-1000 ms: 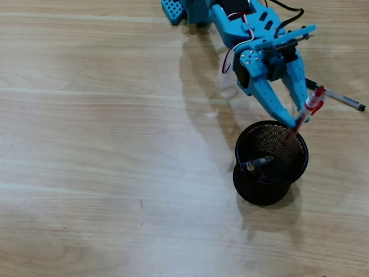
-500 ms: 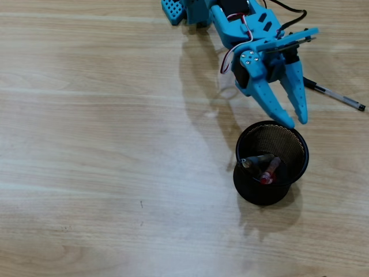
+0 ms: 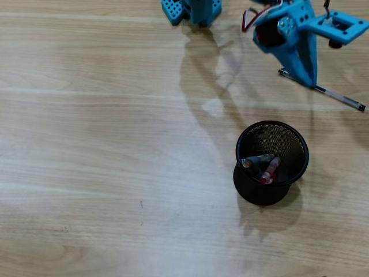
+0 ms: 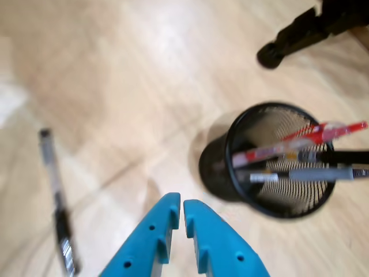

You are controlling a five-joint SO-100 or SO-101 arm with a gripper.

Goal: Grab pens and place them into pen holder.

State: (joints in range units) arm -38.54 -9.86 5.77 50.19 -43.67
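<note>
Since the red pen [image 3: 270, 171] dropped into the black wire-mesh cup [image 3: 300, 151], the blue gripper [image 4: 178, 203], seemingly closed and empty, swung toward the last black-capped clear pen [image 3: 337, 98].

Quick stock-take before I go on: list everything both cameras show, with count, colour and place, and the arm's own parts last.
pen holder: one, black wire mesh, upright on the table, lower right in the overhead view.
pens in the holder: three in the wrist view, a red pen, a black pen and a grey-and-clear pen, leaning against its rim.
loose pen: one, clear with black ends, lying flat on the table, upper right in the overhead view, apart from the holder.
table: one, light wood.
dark stand foot: one, black, top right of the wrist view.
arm base: blue, top edge of the overhead view.
pincer: one, blue, fingers nearly touching, holding nothing.
</note>
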